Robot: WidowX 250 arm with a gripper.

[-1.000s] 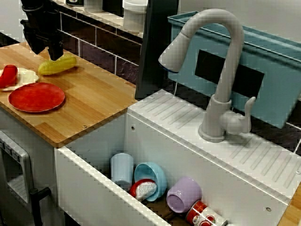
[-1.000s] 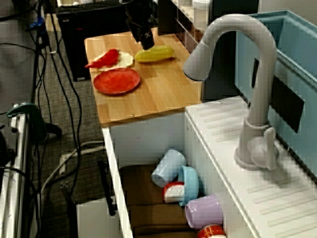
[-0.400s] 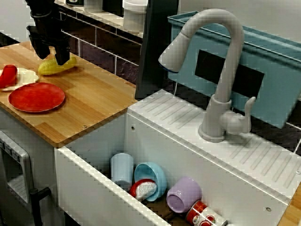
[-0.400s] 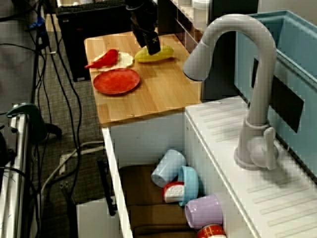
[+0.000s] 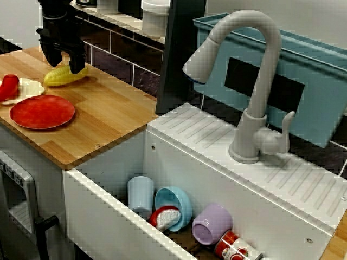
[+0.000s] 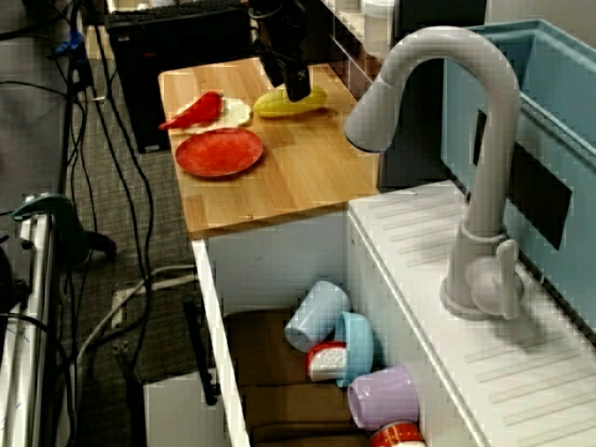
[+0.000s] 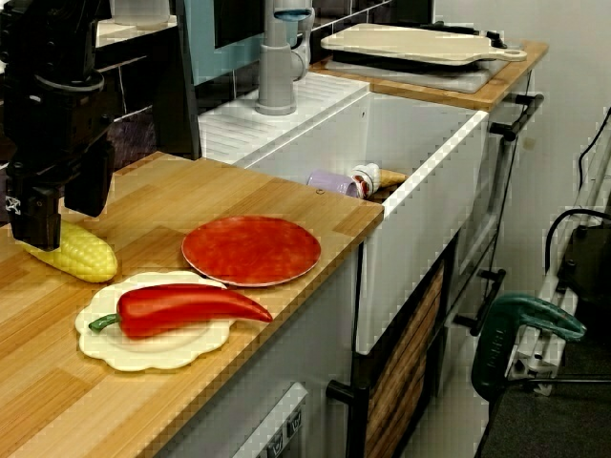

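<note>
Yellow corn cob (image 5: 60,77) lies flat near the back edge of the wooden counter (image 5: 108,114), well away from the sink end. Gripper (image 5: 65,66) stands directly over it, fingers spread wide, one on either side of the cob; contact cannot be told. Red plate (image 5: 42,111) lies nearer the front edge; red pepper (image 7: 177,307) rests on the cream plate (image 7: 143,348) beside it.
</note>
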